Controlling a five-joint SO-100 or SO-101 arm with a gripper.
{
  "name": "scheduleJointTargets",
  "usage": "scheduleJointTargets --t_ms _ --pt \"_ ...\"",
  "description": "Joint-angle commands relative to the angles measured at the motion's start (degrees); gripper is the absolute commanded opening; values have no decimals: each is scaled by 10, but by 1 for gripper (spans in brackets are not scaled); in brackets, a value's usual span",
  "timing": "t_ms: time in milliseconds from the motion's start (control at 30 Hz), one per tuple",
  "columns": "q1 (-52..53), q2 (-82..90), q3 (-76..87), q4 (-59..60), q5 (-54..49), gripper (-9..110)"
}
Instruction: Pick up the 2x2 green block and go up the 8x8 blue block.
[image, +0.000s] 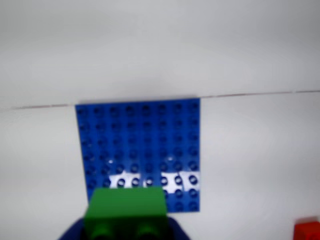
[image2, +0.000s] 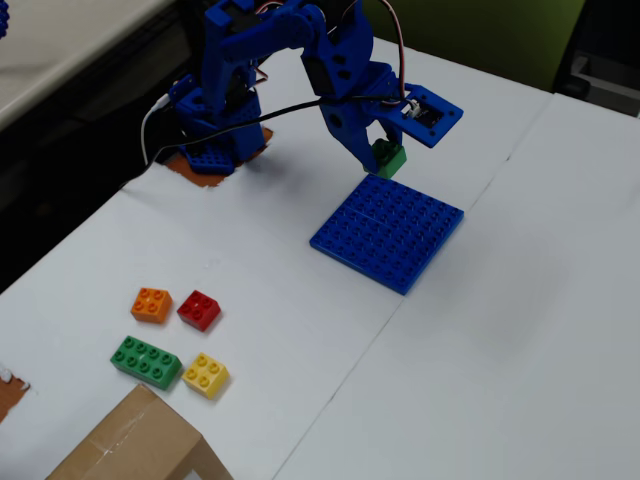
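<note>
A white table (image2: 520, 330) filled the fixed view, with a dark gap along its far left edge and a green wall panel behind. The blue arm (image2: 290, 60) reached out from its base toward the 8x8 blue block (image2: 388, 232), which lay flat on the table near the middle. The gripper (image2: 384, 158) was clamped on the 2x2 green block (image2: 388, 158), holding it in the air just above the plate's far corner; whether the brick touched the plate could not be told. In the wrist view the green brick (image: 126, 210) sat between the jaws at the bottom edge, studs toward the camera, overlapping the near edge of the blue plate (image: 140, 145). Well apart, at the table's left in the fixed view, lay an orange brick (image2: 151, 303), a red brick (image2: 199, 309), a longer green brick (image2: 146, 361) and a yellow brick (image2: 206, 374), beside a cardboard box (image2: 135, 445).
</note>
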Motion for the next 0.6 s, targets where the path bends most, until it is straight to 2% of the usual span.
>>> scheduleJointTargets --t_ms 0,567 --pt "3 23 -1 22 -2 7" --pt "0 18 8 22 -2 7"
